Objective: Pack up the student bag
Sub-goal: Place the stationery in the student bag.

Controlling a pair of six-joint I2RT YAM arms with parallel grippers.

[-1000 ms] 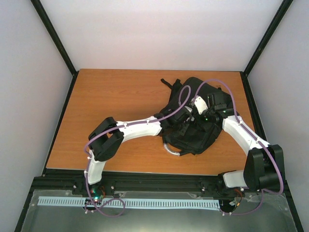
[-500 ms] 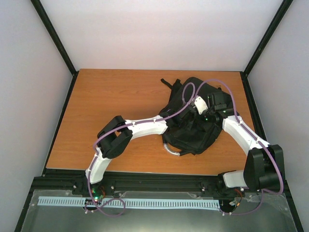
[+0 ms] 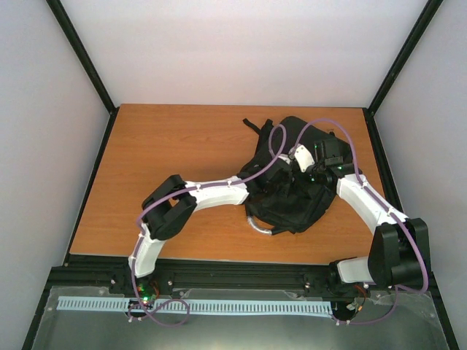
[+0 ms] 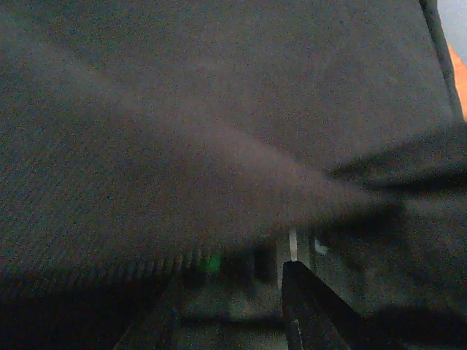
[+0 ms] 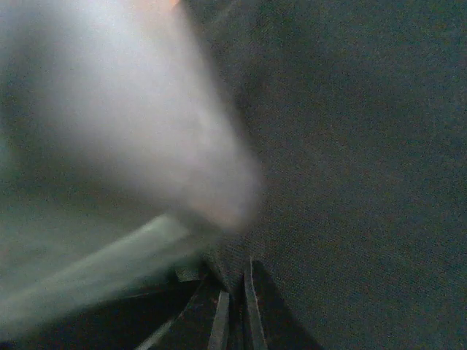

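Though partly hidden by the arms, the student bag point(image 3: 292, 204) is seen lying on the bench point(image 3: 168, 146), directly beneath both claws. The left claw point(image 4: 230, 284) is held with its jaws parted, with black fabric filling the view just ahead of it. The right claw point(image 5: 235, 281) is closed, with bag fabric at its tips; whether cloth is pinched cannot be told.

The right gripper point(image 5: 235, 312) sits at 6 o'clock, its two fingers closed almost against each other. Dark woven fabric of the student bag point(image 5: 350, 160) fills the frame from 12 to 5 o'clock. A pale blurred shape point(image 5: 124, 109), too unfocused to identify, covers 9 to 11 o'clock.
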